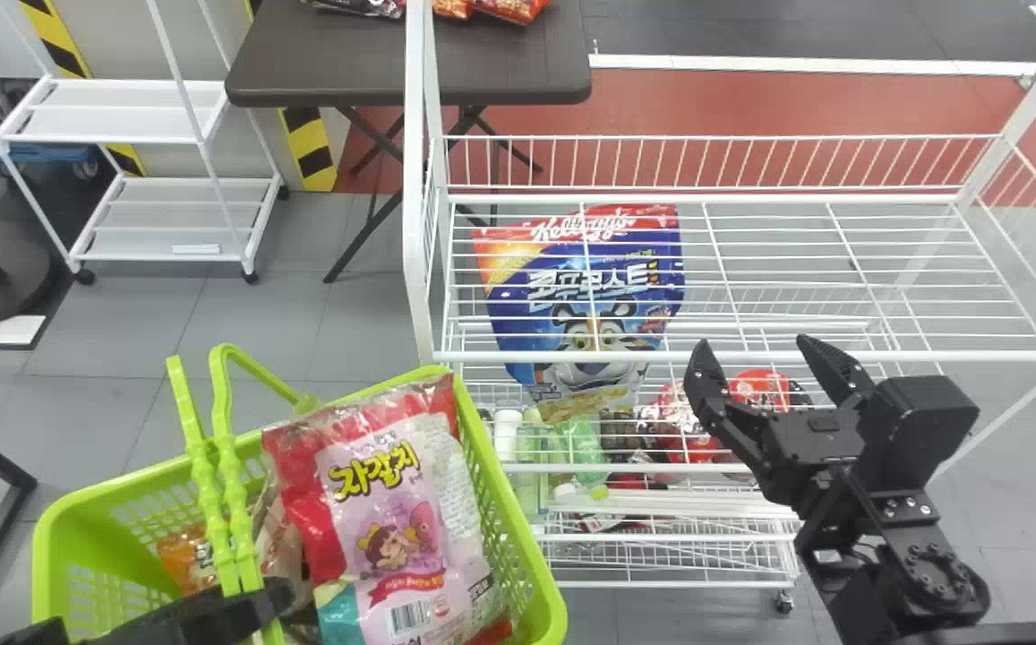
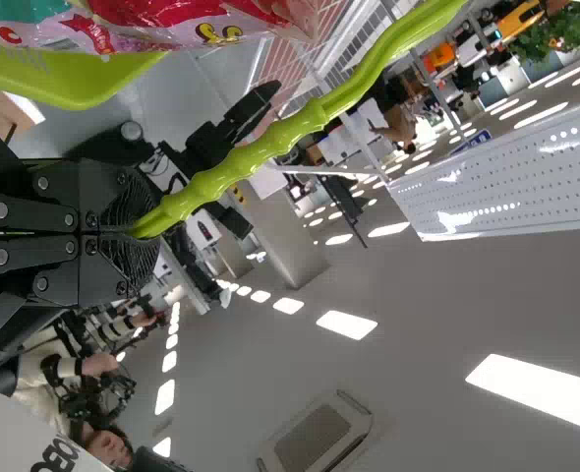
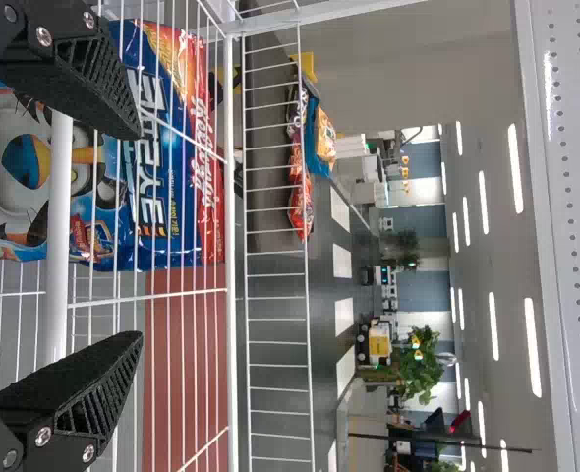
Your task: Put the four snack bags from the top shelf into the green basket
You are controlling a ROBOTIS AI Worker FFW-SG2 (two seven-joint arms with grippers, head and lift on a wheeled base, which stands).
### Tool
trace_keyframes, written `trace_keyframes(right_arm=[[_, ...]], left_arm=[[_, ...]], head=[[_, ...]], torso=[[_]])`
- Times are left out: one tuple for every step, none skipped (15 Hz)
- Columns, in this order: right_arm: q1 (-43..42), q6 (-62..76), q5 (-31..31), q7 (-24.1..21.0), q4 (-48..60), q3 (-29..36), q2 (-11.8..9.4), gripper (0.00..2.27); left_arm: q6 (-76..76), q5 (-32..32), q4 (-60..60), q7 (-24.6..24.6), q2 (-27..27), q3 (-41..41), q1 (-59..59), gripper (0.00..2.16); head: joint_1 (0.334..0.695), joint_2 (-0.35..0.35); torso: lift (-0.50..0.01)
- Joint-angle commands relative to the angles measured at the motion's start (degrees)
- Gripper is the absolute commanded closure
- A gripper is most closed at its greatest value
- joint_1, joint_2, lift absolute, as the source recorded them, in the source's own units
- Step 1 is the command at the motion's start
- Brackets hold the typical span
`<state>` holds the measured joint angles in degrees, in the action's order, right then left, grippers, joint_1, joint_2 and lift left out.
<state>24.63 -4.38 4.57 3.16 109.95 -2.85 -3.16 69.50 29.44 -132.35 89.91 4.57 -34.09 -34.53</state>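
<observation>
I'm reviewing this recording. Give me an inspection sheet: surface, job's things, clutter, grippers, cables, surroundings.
Surface: white wire rack with a gridded top shelf.
Job's things: green plastic basket holding a pink-and-red snack bag and a small orange packet; total count cannot be told.
Clutter: large blue-and-red cereal bag beneath the top shelf's wires; clear green bottle lower down.
Grippers: left gripper shut on the basket's knobbly green handle; right gripper open above the rack's front.
Cables: nothing seen across the basket or rack.
Surroundings: dark folding table bearing packaged snacks; white wheeled shelf cart; grey tiled floor.
</observation>
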Motion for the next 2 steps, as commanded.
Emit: trace_keyframes(right_arm=[[0.0,0.0,0.0,0.0,-0.1,0.0,0.0,0.09],[0.0,0.0,0.0,0.0,0.0,0.0,0.0,0.09]], left_arm=[[-0.1,0.0,0.1,0.7,-0.1,0.1,0.1,2.15],[-0.1,0.0,0.1,0.7,-0.1,0.1,0.1,2.15]], head=[[0.695,-0.004],[0.695,-0.005]], torso=[[-0.003],[-0.003]])
